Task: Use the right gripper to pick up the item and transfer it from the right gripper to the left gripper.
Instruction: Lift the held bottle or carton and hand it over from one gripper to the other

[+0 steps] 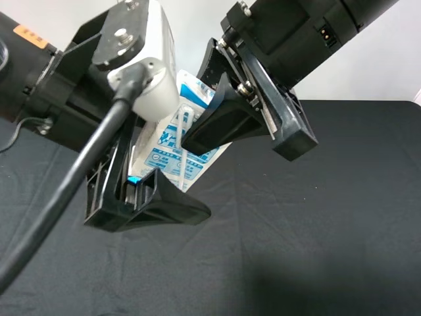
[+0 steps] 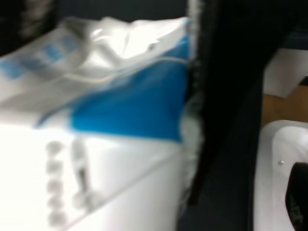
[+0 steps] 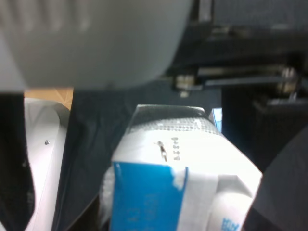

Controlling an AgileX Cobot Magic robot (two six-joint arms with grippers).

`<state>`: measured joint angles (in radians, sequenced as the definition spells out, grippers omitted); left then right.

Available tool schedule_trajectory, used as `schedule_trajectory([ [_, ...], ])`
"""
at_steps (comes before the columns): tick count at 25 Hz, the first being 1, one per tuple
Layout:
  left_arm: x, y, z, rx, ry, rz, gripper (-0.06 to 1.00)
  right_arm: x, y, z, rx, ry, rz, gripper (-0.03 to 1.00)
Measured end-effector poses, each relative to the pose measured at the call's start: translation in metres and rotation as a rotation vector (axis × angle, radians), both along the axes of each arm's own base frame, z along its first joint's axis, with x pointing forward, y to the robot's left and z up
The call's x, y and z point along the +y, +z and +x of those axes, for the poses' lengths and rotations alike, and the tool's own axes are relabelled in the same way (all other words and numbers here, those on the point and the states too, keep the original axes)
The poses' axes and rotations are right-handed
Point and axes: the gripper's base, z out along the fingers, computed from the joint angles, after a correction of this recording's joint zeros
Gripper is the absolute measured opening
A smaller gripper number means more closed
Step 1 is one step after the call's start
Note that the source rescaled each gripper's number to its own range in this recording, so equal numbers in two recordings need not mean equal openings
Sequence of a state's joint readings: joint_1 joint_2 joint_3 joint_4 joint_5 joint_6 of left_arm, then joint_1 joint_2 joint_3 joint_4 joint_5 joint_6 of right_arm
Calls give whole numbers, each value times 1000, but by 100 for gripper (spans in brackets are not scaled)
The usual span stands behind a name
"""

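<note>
1. Black creased cloth (image 1: 316,230) lies wide and bare below; the carton (image 1: 166,149) hangs aloft, the right gripper (image 1: 210,128) pinching its upper end, the left gripper (image 1: 146,174) spread around its lower end
2. Left wrist: carton (image 2: 120,110) blurred, blue panel, crumpled white top
3. Right wrist: carton (image 3: 159,192) glossy, stamped code illegible

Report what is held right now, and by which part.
The right end effector pinches the carton by its upper end; the left end effector stands open around its lower end.
</note>
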<state>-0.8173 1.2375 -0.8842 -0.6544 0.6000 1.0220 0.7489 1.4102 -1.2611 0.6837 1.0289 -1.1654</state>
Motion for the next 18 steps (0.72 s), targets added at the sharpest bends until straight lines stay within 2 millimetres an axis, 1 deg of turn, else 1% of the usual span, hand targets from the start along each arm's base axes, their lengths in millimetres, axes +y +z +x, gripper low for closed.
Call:
schedule_trajectory([
  [5,1,-1,-3,18,-24,12,74,0,0,-2,2,30,4,3],
  [7,1,-1,-3,19,-26,13,69,0,0,-3,6,34,3,3],
  [14,1,-1,-5,38,-48,26,66,1,0,-5,18,47,3,3],
  [15,1,-1,-5,38,-49,26,64,1,0,-5,18,47,3,3],
  [17,2,-1,-5,38,-49,28,56,2,0,-6,19,49,4,3],
  [18,2,-1,-5,39,-51,30,50,2,0,-6,22,50,5,3],
])
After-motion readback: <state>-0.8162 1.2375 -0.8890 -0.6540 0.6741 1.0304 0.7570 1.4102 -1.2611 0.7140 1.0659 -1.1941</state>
